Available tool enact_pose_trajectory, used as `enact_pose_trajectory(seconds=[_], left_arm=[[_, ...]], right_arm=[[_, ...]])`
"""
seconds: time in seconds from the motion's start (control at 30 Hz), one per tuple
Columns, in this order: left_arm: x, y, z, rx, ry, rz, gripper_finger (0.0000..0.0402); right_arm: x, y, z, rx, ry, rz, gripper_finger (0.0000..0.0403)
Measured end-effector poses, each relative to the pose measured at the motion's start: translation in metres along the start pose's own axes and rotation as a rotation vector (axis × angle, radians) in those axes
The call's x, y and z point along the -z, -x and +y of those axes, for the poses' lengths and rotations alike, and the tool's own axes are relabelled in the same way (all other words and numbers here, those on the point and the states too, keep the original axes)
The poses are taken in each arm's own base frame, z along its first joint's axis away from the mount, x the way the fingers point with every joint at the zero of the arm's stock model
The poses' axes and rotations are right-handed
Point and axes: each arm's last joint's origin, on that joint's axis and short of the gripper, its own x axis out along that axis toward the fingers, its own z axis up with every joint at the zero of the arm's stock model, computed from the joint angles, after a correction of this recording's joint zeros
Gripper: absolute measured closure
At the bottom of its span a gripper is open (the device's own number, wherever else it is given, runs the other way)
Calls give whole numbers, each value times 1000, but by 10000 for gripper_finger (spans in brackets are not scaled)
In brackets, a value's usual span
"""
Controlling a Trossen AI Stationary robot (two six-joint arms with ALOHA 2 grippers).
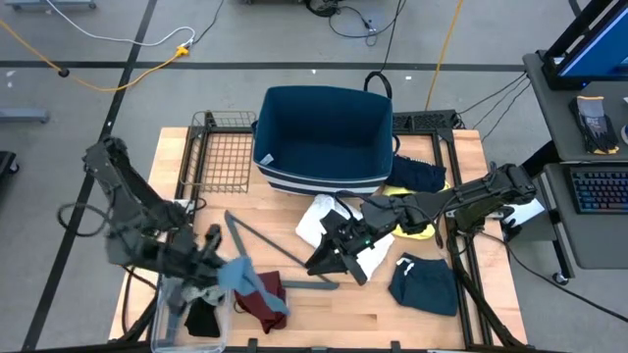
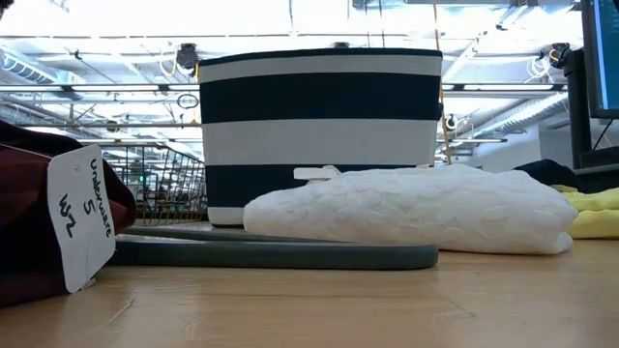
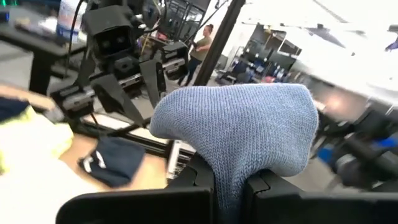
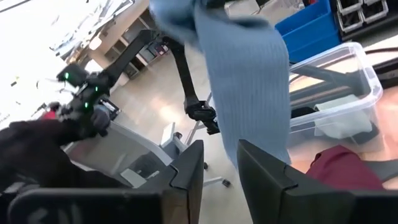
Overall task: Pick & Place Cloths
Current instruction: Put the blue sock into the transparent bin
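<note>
My left gripper [image 1: 222,265] is shut on a light blue knitted cloth [image 1: 250,279] at the near left, beside a clear plastic bin [image 1: 191,319]. The blue cloth also shows in the right wrist view [image 4: 249,81]. My right gripper [image 1: 329,257] is open and empty over the table's middle, near a white cloth [image 1: 329,224] and a grey hanger [image 1: 280,257]. A maroon cloth [image 1: 265,302] and a black cloth [image 1: 201,319] lie at the near left. A yellow cloth [image 1: 420,231] and two navy cloths [image 1: 424,282] [image 1: 417,175] lie at the right. My left gripper pinches the blue cloth between its two fingers [image 3: 227,180]. A rounded fold of it [image 3: 236,124] bulges out past the fingertips. The rest hangs as a slack strip [image 4: 252,106], lifted clear of the table.
A navy and white striped fabric basket [image 1: 324,137] stands at the far middle, with a black wire basket [image 1: 224,155] to its left. In the low view the hanger [image 2: 271,253] lies in front of the white cloth [image 2: 416,208]. A tagged maroon cloth [image 2: 29,222] lies at the left.
</note>
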Motion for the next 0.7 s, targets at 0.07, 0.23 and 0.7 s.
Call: enact_pose_trajectory(seconds=[0.07,0.23,0.7], left_arm=[[-4,10,-2,5,81,-4,393],[-17,33,-6,25,295,4,393],[-49,84,-12,-128,635,383,393]], right_arm=[[0,0,0,0,18,0,316],[0,0,0,0,32,0,316],[0,0,0,1,42,-1,316]])
